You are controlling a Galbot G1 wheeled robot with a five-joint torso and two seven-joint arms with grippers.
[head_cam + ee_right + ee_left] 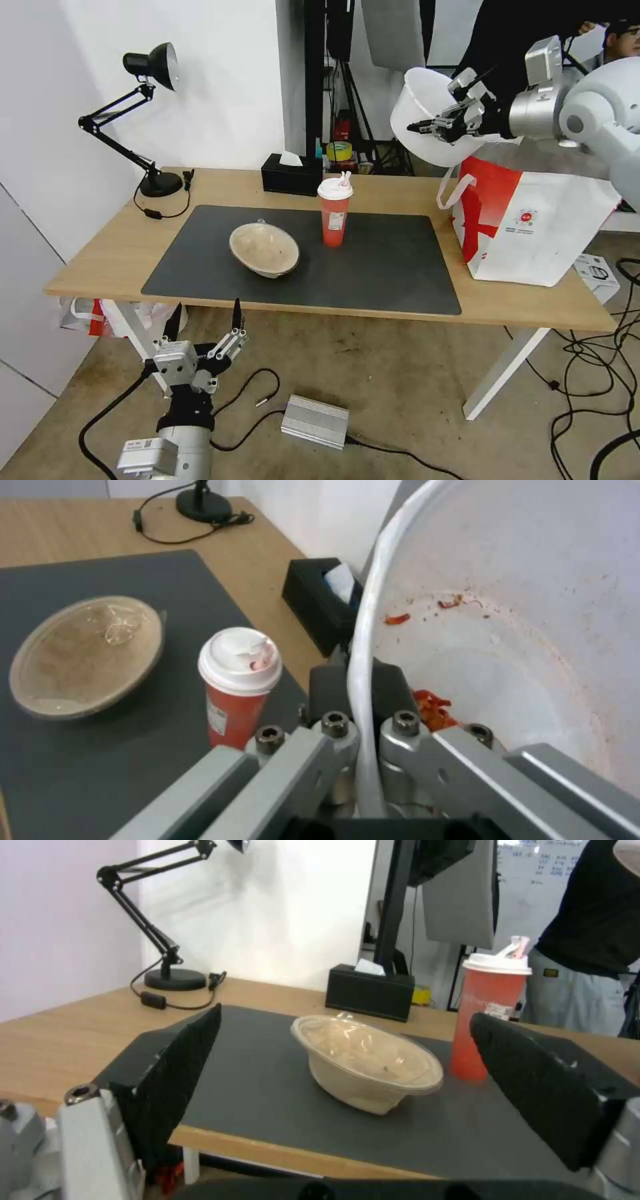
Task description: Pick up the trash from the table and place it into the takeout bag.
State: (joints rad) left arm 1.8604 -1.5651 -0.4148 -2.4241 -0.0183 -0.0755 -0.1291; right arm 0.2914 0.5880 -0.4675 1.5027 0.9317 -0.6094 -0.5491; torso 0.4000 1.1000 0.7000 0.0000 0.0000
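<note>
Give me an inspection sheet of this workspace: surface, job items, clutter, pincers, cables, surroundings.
Surface: light-wood table with a dark grey mat on top.
Job's things: beige bowl tilted on the mat; red cup upright with its white lid on, beside the bowl; white bowl with red scraps held in the air above the takeout bag, which stands at the table's right end.
Clutter: black tissue box and desk lamp at the table's back edge.
Pincers: right pincer clamped on the white bowl's rim; left pincer open, low in front of the table.
Cables: lamp cord on the table; cables on the floor.
Surroundings: silver box on the floor; white wall.
</note>
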